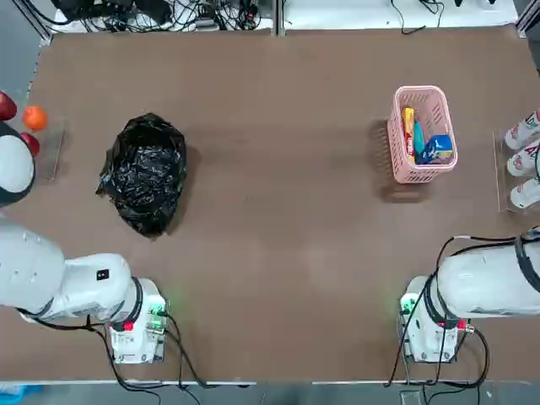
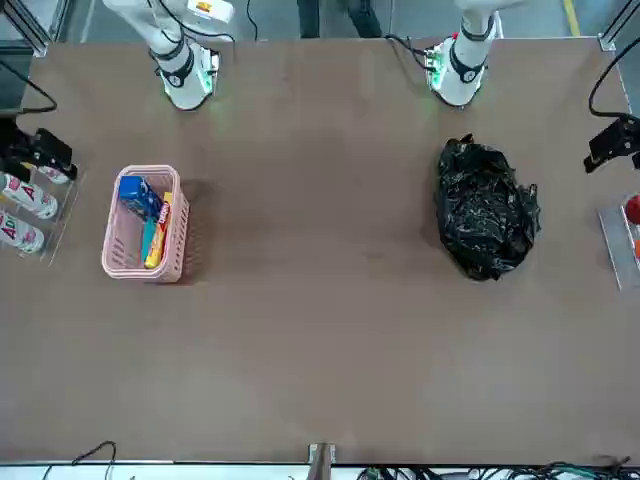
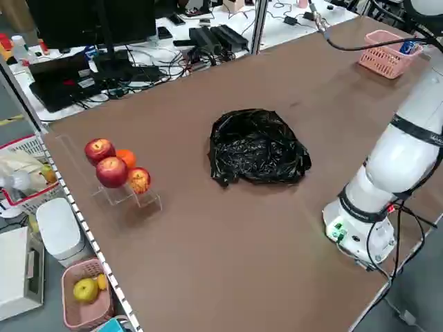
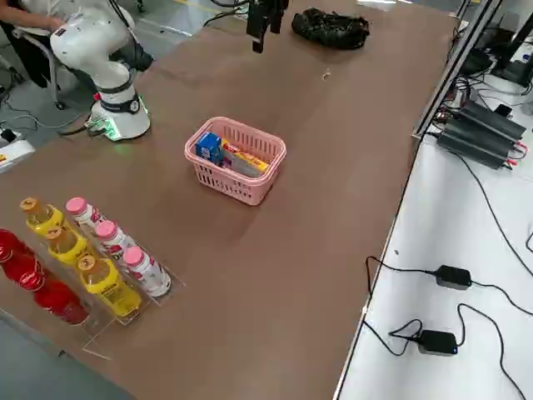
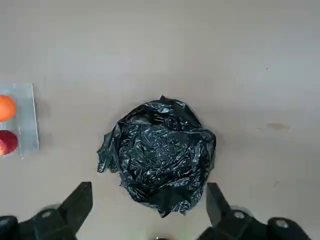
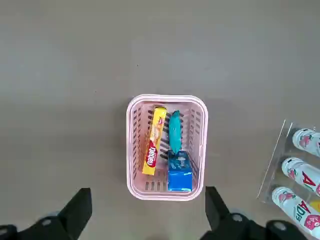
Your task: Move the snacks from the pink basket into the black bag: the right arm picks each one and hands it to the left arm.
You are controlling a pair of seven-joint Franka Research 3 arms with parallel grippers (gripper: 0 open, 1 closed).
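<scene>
The pink basket (image 1: 419,90) stands at the table's right side and holds three snacks: a yellow packet (image 6: 154,140), a slim teal packet (image 6: 174,130) and a blue-and-white pouch (image 6: 179,172). The crumpled black bag (image 1: 145,173) lies on the left side. My right gripper (image 6: 147,192) hangs open high above the basket (image 6: 165,97), its fingers wide apart with nothing between them. High over the bag (image 5: 160,150), my left gripper (image 5: 148,188) is open and empty too. Both arms stay near their bases at the table's near edge.
Red and orange fruits (image 1: 34,118) sit on a clear stand at the far left edge. White bottles with red labels (image 1: 523,156) lie in a clear rack at the right edge, close to the basket. Cables run along the table's back edge.
</scene>
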